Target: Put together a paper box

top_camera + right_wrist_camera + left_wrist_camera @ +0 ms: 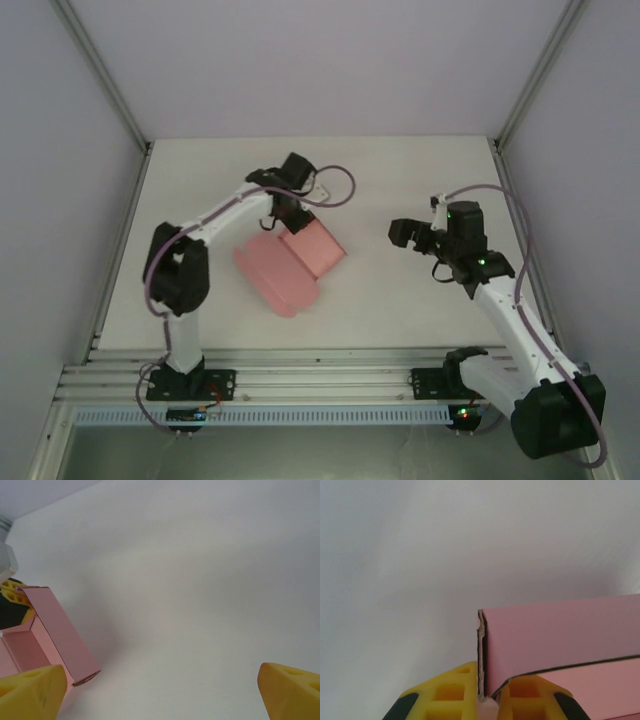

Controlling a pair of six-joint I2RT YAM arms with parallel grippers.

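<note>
**Pink paper box [291,264] held by one wall**

Pink card is held up over the middle of the white table [420,310], a bit to the left. It is only partly made. The far right part already has walls standing up, like a small tray. The near left part is a flat flap held up off the table. Its long way seems to run from the far right down to the near left.

The left gripper [487,699] is at the far edge of the box. Its yellow fingers are almost closed, with one thin wall of the box pinched between them at a corner. That wall stands upright.

The right gripper [405,234] is well apart from the box, over bare table on the right side. Its yellow fingers are spread wide and have nothing in them. From there the box lies to the left, and the tray end is the end closest to it.

So the left arm is right on the box, and the right arm is the free one. I think the next move is for the right gripper to come across to the left and help fold a wall or the flap. Nothing stands in its way but open table. The card is thin, so a hard push could bend it or slide it.
</note>
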